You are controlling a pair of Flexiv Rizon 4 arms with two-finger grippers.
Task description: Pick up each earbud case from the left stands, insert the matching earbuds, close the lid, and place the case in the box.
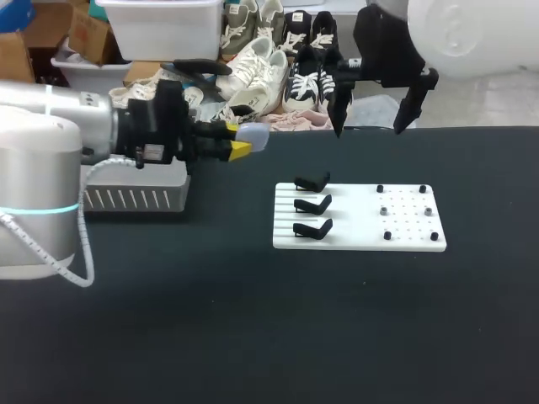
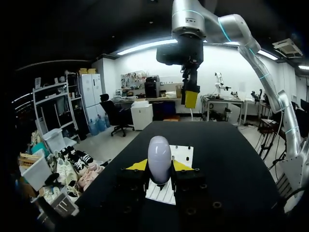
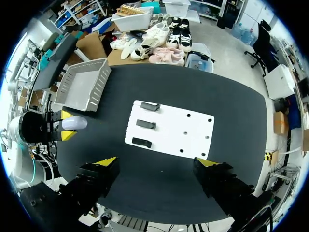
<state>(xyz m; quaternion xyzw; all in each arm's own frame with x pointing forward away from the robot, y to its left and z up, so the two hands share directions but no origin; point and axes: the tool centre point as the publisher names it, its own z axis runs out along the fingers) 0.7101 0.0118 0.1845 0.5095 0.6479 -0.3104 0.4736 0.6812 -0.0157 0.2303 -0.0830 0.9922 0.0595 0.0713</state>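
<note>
A pale lavender earbud case (image 1: pixel 255 135) hangs in the air left of the white board (image 1: pixel 404 240), with my left gripper (image 1: pixel 242 142) shut on it. In the left wrist view the closed case (image 2: pixel 160 158) stands upright between the yellow fingertips (image 2: pixel 137 166). Three black stands (image 1: pixel 312 204) line the board's left side and hold nothing. My right gripper (image 1: pixel 369 124) hangs open high above the table's far edge, with nothing between its fingers. From its wrist the board (image 3: pixel 193 140) and the stands lie far below the right gripper (image 3: pixel 157 162), and the held case is off to the left.
A grey slotted box (image 1: pixel 139 197) sits on the table left of the board, partly behind my left arm; it also shows as the box (image 3: pixel 83 87) in the right wrist view. Small black pegs (image 1: pixel 405 210) dot the board's right half.
</note>
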